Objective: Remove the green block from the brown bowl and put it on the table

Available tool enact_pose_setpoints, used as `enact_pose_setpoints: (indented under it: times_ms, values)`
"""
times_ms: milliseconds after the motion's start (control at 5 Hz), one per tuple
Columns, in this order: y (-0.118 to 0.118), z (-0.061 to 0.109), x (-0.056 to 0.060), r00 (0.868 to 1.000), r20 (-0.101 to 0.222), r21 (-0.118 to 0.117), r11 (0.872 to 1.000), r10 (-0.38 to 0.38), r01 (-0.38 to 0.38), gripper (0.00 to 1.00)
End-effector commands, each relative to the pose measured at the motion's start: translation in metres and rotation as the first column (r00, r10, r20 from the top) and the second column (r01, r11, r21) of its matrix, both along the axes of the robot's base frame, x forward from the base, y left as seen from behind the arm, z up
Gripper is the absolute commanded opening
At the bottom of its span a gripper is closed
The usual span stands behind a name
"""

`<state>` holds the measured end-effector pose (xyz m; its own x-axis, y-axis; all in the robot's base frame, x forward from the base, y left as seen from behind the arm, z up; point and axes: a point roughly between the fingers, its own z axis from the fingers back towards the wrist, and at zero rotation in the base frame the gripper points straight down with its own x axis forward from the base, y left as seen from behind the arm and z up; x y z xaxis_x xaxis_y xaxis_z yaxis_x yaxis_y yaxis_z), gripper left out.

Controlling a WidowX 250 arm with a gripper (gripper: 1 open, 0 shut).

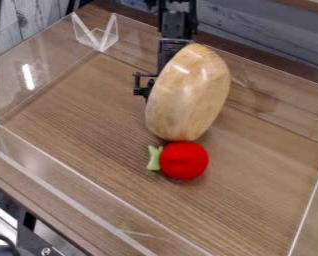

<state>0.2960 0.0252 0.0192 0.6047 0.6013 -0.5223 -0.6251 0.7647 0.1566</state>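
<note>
Brown bowl [189, 92] tipped on edge (long axis near-vertical).

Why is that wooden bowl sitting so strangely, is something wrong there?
The brown bowl is tipped up on its edge, showing only its rounded underside, with the robot's hand at its far rim. A red toy lies right against its lower edge. No green block is visible from here.

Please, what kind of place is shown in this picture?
Probably a robot test bench, not a home: a wood-grain table fenced by clear acrylic walls, with only a wooden bowl and a red toy.
</note>
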Motion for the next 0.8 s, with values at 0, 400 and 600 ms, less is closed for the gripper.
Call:
enact_pose_setpoints:
  times_ms: [0, 400, 600]
  values:
    - [0.005, -0.002, -0.013, 1.000, -0.021, 0.026, 1.000, -0.002, 0.003, 0.00]
    - [0.013, 0.013, -0.026, 0.999, -0.007, 0.000, 0.999, 0.054, -0.054, 0.00]
    - [0.029, 0.028, -0.030, 0.993, 0.009, -0.019, 0.993, 0.116, -0.116, 0.00]
